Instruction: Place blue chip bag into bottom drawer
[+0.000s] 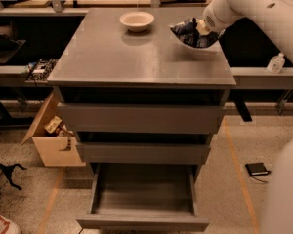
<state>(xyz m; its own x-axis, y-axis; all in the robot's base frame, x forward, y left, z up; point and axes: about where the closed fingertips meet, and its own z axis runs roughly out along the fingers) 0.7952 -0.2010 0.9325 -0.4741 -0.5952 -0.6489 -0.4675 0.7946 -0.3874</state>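
1 gripper [201, 29] was clenched on the blue chip bag [186, 33], holding it just above the back-right corner of the cabinet top [136, 57], right of the white bowl [136, 19], while the bottom drawer [144, 191] stood pulled open.

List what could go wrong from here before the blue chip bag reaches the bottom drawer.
1. The gripper holds the blue chip bag by one edge above the cabinet top; the foil may slip.
2. The bottom drawer sits open beneath two upper drawers, which the arm might strike while descending.
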